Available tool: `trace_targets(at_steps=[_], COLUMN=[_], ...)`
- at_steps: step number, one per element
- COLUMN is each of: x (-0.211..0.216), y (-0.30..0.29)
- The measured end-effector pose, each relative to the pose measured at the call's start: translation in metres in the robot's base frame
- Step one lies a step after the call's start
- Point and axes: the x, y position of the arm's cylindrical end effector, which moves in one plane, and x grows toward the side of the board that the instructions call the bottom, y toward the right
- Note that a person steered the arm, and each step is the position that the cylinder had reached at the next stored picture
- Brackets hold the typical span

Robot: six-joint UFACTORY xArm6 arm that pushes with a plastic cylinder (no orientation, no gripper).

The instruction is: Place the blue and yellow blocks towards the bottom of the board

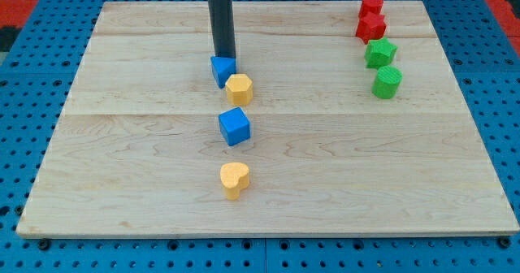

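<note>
Yellow heart-shaped block (234, 179): nearest the view's bottom, on the wooden counter (122, 184). Blue cube (235, 126): just above it, apart. Yellow block (240, 88), rounded, shape unclear: higher, touching a small blue block (221, 68) at its upper left. My tip (225, 58): end of the dark rod, resting against that small blue block's top edge; this tool has nothing to spread or pinch, being a plain rod. Far right, toward the view's top: two green blocks (380, 53) (387, 83), then two red blocks (370, 26) (372, 4), lying in a line, well apart from the rest.

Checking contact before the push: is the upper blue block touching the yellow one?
Touching: upper blue block abuts yellow block; my tip is behind it.
</note>
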Motion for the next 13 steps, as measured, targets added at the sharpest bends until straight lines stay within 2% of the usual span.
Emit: trace_targets(at_steps=[1, 2, 3, 4, 5, 6, 7, 8, 9, 10, 11, 12, 13], x=[0.062, 0.106, 0.114, 0.098, 0.071, 0.073, 0.044, 0.042, 0.098, 0.098, 0.045, 0.047, 0.100], y=[-0.004, 0.009, -0.025, -0.077, -0.077, -0.059, -0.033, -0.009, 0.011, -0.029, -0.025, 0.037, 0.057])
